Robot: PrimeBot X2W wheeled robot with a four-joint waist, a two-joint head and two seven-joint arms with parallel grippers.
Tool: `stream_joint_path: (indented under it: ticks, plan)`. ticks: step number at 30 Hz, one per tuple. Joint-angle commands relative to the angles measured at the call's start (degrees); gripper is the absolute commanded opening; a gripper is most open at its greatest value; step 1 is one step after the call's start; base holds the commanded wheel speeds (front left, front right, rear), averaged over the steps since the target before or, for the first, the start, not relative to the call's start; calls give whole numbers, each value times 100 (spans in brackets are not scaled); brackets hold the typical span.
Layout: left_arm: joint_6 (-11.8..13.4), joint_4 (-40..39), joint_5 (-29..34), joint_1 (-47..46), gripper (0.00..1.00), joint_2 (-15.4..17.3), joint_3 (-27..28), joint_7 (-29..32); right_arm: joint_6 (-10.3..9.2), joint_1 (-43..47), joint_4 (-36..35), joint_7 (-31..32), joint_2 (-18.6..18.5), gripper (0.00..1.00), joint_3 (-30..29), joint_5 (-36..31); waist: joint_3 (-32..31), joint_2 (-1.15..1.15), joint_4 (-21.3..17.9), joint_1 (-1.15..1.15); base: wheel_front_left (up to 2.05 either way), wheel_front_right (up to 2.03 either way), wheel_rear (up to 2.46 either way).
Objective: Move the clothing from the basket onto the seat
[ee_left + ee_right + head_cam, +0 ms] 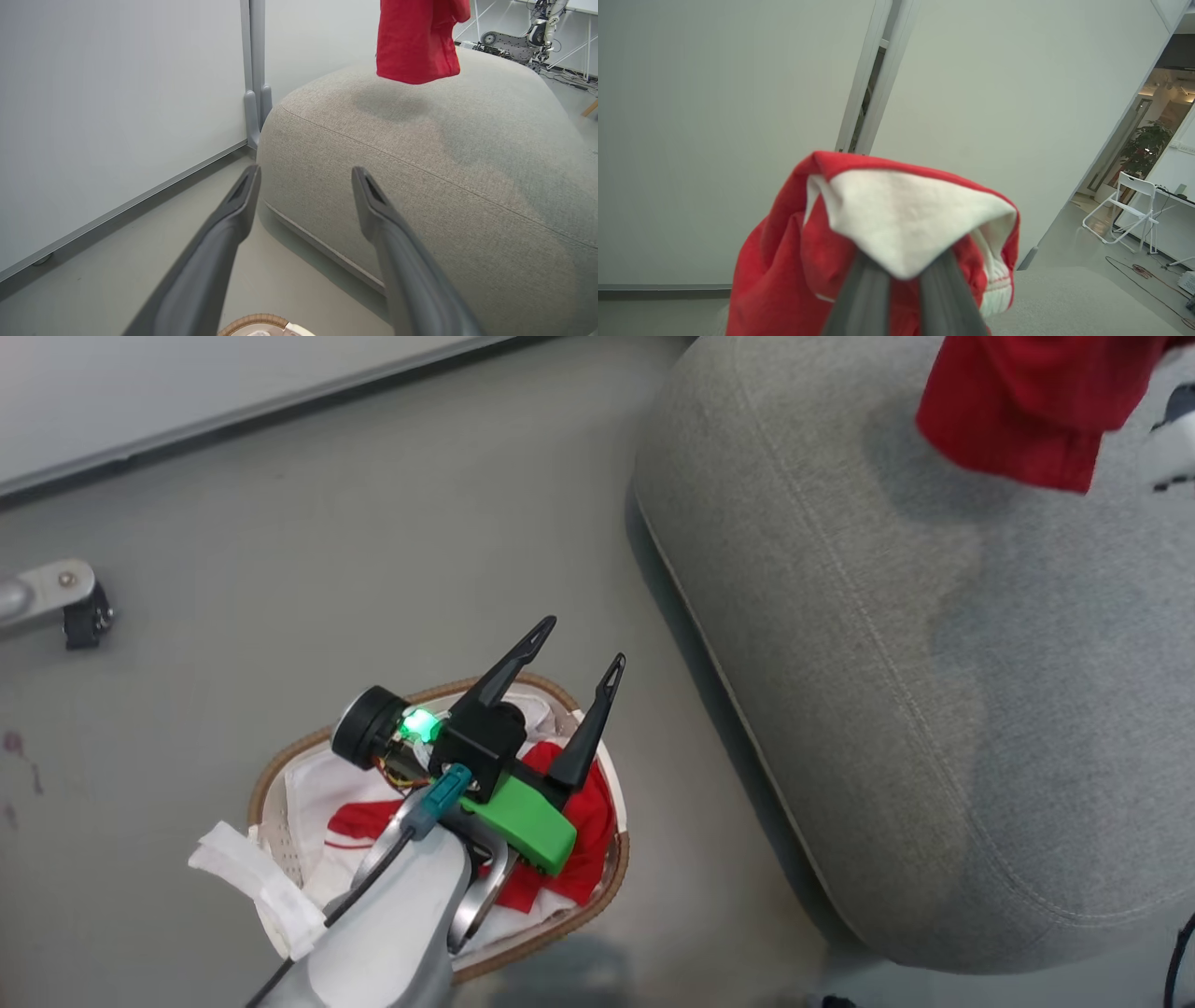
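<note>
**Q:** What occupies the floor [280,541] at the left?
**A:** A metal leg with a black castor [86,616]. It stands well apart from the basket [280,761].

**Q:** Where is the basket, and what does it contain?
**A:** The basket stands on the floor near the left rounded edge of the seat [887,709], without touching it. White clothing covers much of its inside. The red clothing [597,803], with white trim, lies inside toward the right rim.

**Q:** What is the condition of the left claw [581,644]?
**A:** It hangs above the basket with its two dark fingers spread wide and nothing between them. In the left wrist view, the fingers point toward the seat's rounded edge.

**Q:** What does the seat look like?
**A:** It has a grey woven cover with a stitched seam running along the rounded edge.

**Q:** What is the condition of the right claw [903,284]?
**A:** Its fingers are pressed together, pinching the hanging garment [1018,411] at a fold of red fabric with a white panel.

**Q:** Where is that garment?
**A:** It hangs above the far right part of the seat, clear of the cushion surface. Its shadow falls on the fabric directly beneath.
</note>
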Motion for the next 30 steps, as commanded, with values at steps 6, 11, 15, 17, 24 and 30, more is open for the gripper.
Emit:
stream_joint_path:
  ticks: [6,11,15,17,24,30]
  plan:
    - [-2,-78,202,-418,100,139,-40,-4,-4,-1046,854,-28,-395,0,-350,-20,1191,0,534,-1,0,0,0]
    - [55,-119,281,-519,100,201,-34,-5,-4,-1232,1376,-28,-550,0,-592,-111,1533,0,582,-1,0,0,0]
    - [97,-164,277,-530,100,248,5,-5,-4,-988,1615,-28,-500,0,-724,-212,1682,0,568,-1,0,0,0]
    - [107,-178,266,-516,100,257,15,-4,-4,-850,1688,-28,-443,0,-801,-230,1717,0,551,-1,0,0,0]
    - [126,-136,215,-433,100,282,50,-4,-5,-288,1685,-28,-165,0,-852,-113,1663,0,462,-1,0,0,0]
    - [140,-132,138,-367,100,283,109,-4,-4,115,1521,-28,18,100,-819,-68,1484,0,389,-1,0,0,0]
